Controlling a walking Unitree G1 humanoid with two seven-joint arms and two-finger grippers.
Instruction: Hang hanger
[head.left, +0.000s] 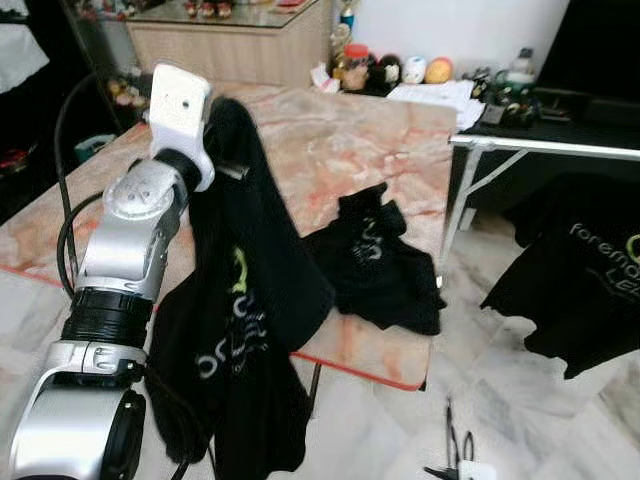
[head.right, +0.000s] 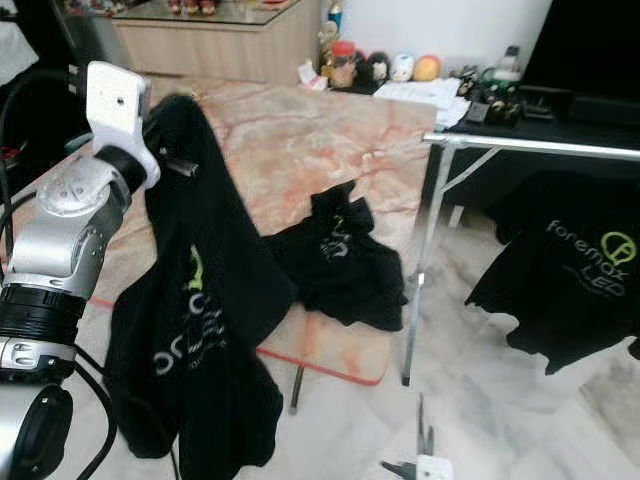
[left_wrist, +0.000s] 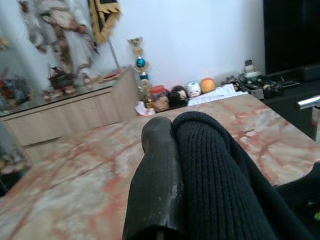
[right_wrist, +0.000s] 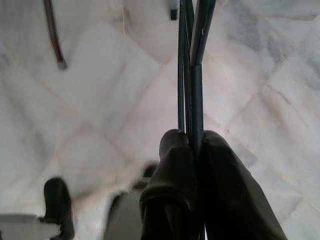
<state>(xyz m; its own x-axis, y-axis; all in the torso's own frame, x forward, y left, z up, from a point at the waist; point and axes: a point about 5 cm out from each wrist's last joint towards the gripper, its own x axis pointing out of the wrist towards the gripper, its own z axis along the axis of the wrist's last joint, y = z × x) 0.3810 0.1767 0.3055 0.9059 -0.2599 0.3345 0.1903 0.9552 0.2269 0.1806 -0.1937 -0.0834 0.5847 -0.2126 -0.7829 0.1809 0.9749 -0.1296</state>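
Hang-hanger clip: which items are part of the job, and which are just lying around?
Job:
left gripper holding black shirt
right gripper shut on hanger
clothes rail

Lying about:
shirt on table
figurines
papers

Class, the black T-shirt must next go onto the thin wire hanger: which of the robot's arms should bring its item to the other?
Probably right: right gripper pinches the light wire hanger low over the floor, while left gripper holds the bulky black T-shirt raised.

One left pincer (left_wrist: 172, 145) tip buried under black shirt (head.left: 250, 300) draped over worktop (head.left: 330, 150), hanger (right_wrist: 192, 65) cut by frame edge above right pincer (right_wrist: 195, 145), second shirt (head.left: 585, 280) beside worktop cropped, shelf trinkets (head.left: 400, 70) behind worktop too small to identify
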